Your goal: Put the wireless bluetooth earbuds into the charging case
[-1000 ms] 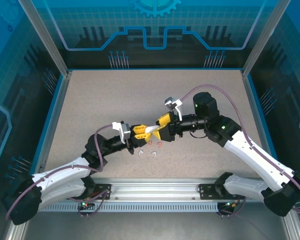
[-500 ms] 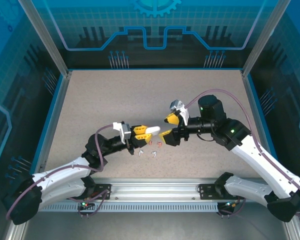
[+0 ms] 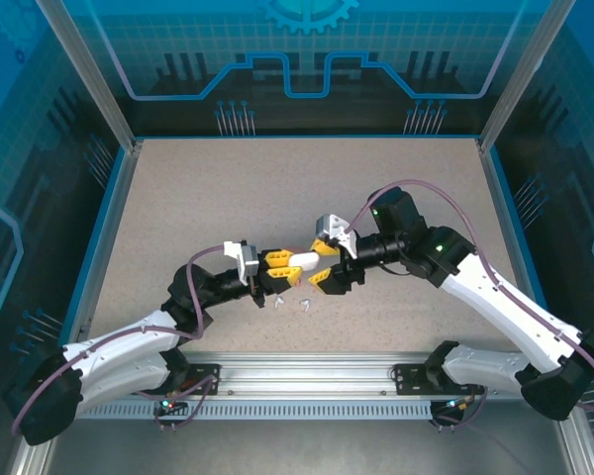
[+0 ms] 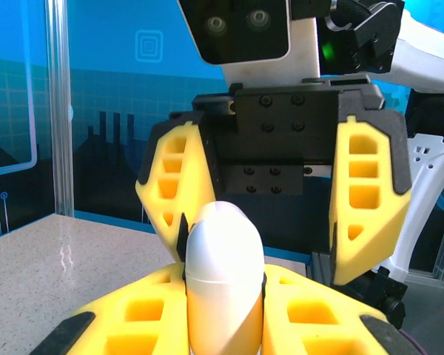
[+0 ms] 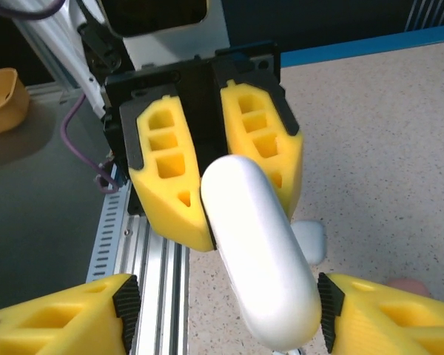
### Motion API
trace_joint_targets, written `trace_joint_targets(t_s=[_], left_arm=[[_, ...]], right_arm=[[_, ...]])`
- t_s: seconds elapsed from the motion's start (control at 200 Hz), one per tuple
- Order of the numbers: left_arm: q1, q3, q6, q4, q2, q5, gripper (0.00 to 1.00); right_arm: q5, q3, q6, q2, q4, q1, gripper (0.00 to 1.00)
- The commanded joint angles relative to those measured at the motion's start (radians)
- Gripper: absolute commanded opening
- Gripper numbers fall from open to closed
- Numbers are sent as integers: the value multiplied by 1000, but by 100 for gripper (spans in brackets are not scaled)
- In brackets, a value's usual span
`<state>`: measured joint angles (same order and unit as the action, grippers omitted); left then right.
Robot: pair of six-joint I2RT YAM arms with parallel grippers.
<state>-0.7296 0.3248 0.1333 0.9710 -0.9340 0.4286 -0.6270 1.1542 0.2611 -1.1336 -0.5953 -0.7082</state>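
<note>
A shut white charging case [image 3: 304, 260] hangs above the table, and my left gripper [image 3: 280, 265] is shut on its near end. In the left wrist view the case [image 4: 223, 266] stands up between my yellow fingers [image 4: 126, 325]. My right gripper [image 3: 325, 264] faces it, open, with its fingers on either side of the case's free end [image 5: 270, 296]; a gap shows at its left pad [image 5: 126, 310]. Two white earbuds [image 3: 277, 300] [image 3: 302, 304] lie on the table just below. A blurred white earbud [image 5: 311, 240] shows under the case.
The aluminium rail [image 3: 307, 371] runs along the near edge. Blue panels and metal posts [image 3: 89, 79] wall the table. Open speckled tabletop [image 3: 297, 188] stretches behind the arms.
My right gripper has come down onto the case's free end, and its jaws have narrowed. The left gripper has kept still with the case.
</note>
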Motion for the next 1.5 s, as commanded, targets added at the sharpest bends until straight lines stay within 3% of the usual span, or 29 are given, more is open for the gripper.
trace_joint_targets(t_s=[0.0,0.34,0.44,0.64,0.775,0.875,1.151,1.496], left_arm=[[-4,36,19,29,14,26,0],[-6,37,16,22,6,20,0],[-6,34,9,22,6,15,0],[-6,7,-38,8,46,-39,34],[-5,-27,-104,-62,140,-109,67],[-6,-40,-149,-143,223,-164,81],[-7,-16,-231,-415,437,-247,98],[-6,-1,-232,-462,455,-275,99]], right_arm=[[-42,17,9,-5,2,-13,61],[-15,-7,-21,14,30,-11,31],[9,-12,-50,24,34,-5,27],[87,-65,-112,81,50,29,25],[141,-120,-151,137,50,70,25],[197,-157,-173,171,26,115,25],[240,-202,-203,108,-95,320,24],[221,-175,-205,-203,-116,448,22]])
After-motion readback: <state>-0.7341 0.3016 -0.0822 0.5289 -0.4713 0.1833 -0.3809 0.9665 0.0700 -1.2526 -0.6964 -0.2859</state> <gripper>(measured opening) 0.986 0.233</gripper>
